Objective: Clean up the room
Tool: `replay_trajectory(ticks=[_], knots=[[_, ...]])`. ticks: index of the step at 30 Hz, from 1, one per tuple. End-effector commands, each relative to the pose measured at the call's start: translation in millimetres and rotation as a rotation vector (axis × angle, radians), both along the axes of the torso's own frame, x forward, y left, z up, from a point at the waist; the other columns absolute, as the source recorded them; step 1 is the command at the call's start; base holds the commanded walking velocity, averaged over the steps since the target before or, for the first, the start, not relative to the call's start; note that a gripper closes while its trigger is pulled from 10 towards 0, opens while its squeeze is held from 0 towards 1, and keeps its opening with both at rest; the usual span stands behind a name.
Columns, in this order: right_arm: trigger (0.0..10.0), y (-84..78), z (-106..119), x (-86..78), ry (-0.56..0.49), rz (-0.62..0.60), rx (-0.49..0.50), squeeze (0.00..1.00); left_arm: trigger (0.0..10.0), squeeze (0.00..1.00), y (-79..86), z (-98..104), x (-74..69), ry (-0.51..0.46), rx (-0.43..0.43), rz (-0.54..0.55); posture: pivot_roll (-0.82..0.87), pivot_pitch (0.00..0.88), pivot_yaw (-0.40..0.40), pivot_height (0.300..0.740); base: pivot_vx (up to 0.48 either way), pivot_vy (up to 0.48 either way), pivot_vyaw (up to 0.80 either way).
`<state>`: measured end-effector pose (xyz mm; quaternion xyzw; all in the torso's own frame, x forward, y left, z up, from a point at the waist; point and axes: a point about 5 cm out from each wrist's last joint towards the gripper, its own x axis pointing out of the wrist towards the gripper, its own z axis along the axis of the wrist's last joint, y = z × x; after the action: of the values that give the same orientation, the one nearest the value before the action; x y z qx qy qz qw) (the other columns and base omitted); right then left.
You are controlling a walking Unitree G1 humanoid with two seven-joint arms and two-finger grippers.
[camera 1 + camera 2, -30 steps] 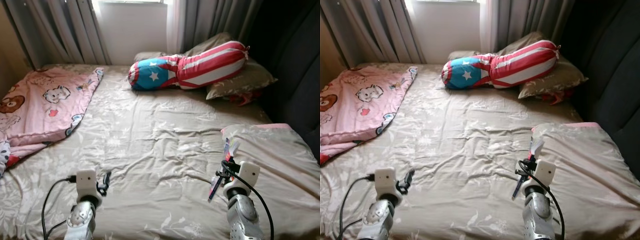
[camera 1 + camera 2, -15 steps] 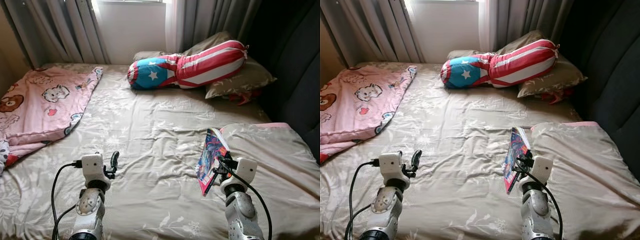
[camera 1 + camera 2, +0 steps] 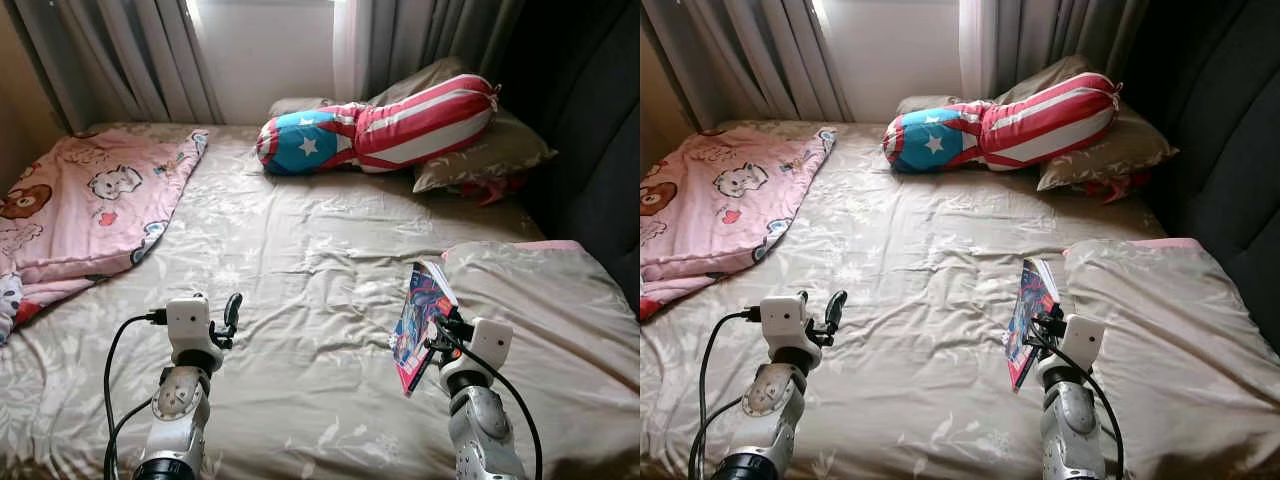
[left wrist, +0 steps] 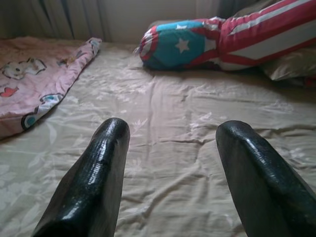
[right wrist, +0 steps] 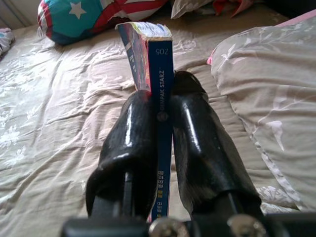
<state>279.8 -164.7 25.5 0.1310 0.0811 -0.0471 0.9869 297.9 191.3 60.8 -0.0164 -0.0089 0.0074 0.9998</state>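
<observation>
Room cleanup, carry step: bed (image 3: 300, 260) is biggest, star-and-stripe bolster (image 3: 375, 125) at 12 o'clock. Right gripper (image 5: 160, 116) clamps a thin book (image 3: 420, 320) upright at 4 o'clock, above the sheet. Left gripper (image 3: 230, 310) spread wide, empty (7 o'clock). Next, probably: find it a shelf. Spine reads "205", "...PAK STARZ".

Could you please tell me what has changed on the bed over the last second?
The right end effector turned the book it grips from edge-on to cover showing. The left end effector rose and moved forward, open. The bolster, pink blanket and pillow stayed put.
</observation>
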Motion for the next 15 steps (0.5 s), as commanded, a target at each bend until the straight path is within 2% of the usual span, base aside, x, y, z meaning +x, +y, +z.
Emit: replay_trajectory(ticks=[1,5,12,15], knots=[[10.0,-0.4,8.2,3.0,-0.044,-0.006,-0.005,0.00,10.0,0.00,-1.2,4.3,2.3,-0.009,0.009,-0.020,-0.05,0.000,-0.018,0.681,0.000,0.000,0.00],[10.0,0.7,6.0,3.7,-0.019,0.004,-0.017,0.00,10.0,0.00,-4.3,4.1,2.3,-0.007,0.006,-0.028,-0.05,0.000,-0.018,0.681,0.000,0.000,0.00],[10.0,0.3,7.4,3.0,-0.044,-0.006,-0.003,0.00,10.0,0.00,-6.0,4.2,2.3,-0.007,0.003,-0.036,-0.05,0.000,-0.018,0.667,0.000,0.000,0.00],[10.0,0.9,6.9,3.1,-0.040,-0.002,-0.006,0.00,10.0,0.00,-6.1,5.4,2.7,-0.003,0.030,-0.059,-0.05,0.000,-0.018,0.667,0.000,0.000,0.00]])
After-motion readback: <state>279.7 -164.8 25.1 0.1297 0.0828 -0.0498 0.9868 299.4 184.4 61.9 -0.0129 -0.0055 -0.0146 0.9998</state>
